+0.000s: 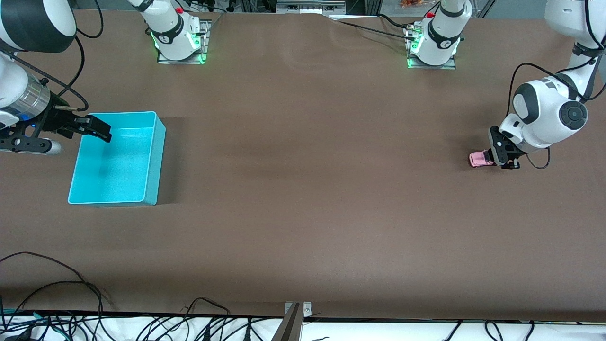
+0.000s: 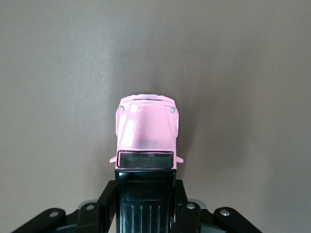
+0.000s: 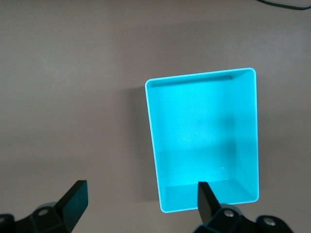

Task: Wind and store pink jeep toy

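The pink jeep toy (image 1: 479, 159) is on the table at the left arm's end. My left gripper (image 1: 503, 160) is down at it and shut on its rear half. In the left wrist view the jeep (image 2: 146, 128) points away from the gripper (image 2: 146, 189), and the black fingers (image 2: 110, 196) press on both sides of its black roof. My right gripper (image 1: 90, 129) hangs open and empty over the edge of the cyan bin (image 1: 151, 156) at the right arm's end. In the right wrist view the gripper (image 3: 141, 196) straddles one corner of the empty bin (image 3: 204, 141).
The brown table (image 1: 303, 189) carries only the bin and the jeep. Both arm bases stand on their plates (image 1: 180, 45) (image 1: 433, 47) along the edge farthest from the front camera. Cables (image 1: 71, 293) lie along the nearest edge.
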